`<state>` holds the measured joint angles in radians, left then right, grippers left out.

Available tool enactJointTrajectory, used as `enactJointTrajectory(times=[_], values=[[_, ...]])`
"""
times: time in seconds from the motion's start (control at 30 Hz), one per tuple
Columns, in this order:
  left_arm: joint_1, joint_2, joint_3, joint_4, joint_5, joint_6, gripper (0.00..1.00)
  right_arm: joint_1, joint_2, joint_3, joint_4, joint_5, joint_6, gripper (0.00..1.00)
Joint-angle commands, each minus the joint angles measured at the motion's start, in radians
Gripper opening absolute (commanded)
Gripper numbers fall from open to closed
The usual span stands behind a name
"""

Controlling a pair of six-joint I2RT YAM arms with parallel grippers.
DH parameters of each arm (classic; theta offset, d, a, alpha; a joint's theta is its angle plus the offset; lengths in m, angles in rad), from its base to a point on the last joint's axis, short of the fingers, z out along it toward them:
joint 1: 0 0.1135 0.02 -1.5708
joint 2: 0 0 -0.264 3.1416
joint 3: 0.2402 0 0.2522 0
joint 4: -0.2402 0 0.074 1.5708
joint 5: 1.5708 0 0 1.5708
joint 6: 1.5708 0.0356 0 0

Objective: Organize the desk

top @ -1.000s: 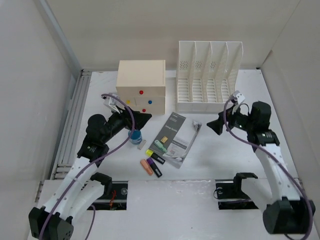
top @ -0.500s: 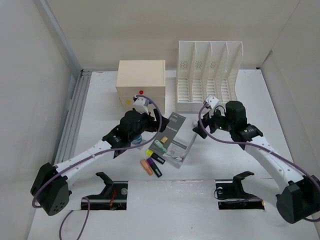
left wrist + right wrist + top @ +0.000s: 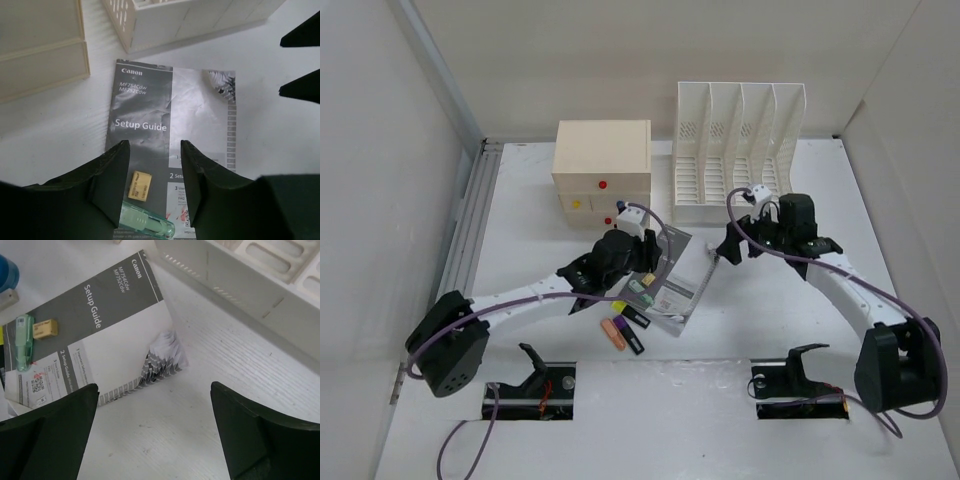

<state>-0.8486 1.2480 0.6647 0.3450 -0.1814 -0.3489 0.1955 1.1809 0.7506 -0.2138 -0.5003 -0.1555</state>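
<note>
White surface [image 3: 520, 230] lay below both jaws. Left jaws stood partly parted, empty, above setup guide [image 3: 150, 125]. Right jaws stood spread wide, empty, above setup guide corner near file rack [image 3: 260, 285].

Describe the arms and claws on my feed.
The left arm and right arm have white links, black joints and a trailing purple cable each. The left claw and right claw are matte black, each with two tapering fingers.

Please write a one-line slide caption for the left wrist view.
Left claw above the Setup Guide booklet, which carries a small tan block and a green highlighter.
</note>
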Motion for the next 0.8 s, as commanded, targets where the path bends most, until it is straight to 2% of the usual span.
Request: enactJointTrajectory(times=[0.0,0.2,0.33,0.47,0.7,0.77], values=[[-0.021,0.048,0.038,0.087,-0.038,0.056,0.42,-0.022,0.025,-0.004,0.053,-0.084,0.062,1.00],[-0.030,0.133,0.047,0.164,-0.049,0.088,0.41,-0.022,0.112,-0.013,0.073,-0.115,0.143,1.00],[-0.030,0.180,0.038,0.221,-0.070,0.099,0.41,-0.022,0.183,-0.013,0.083,-0.032,0.241,1.00],[-0.018,0.220,0.038,0.267,-0.070,0.119,0.41,-0.022,0.236,-0.034,0.140,-0.020,0.300,1.00],[0.026,0.292,0.047,0.345,-0.020,0.129,0.41,-0.022,0.370,-0.025,0.183,-0.084,0.341,1.00],[0.026,0.319,0.059,0.354,-0.007,0.139,0.37,-0.022,0.401,-0.025,0.208,-0.106,0.364,1.00]])
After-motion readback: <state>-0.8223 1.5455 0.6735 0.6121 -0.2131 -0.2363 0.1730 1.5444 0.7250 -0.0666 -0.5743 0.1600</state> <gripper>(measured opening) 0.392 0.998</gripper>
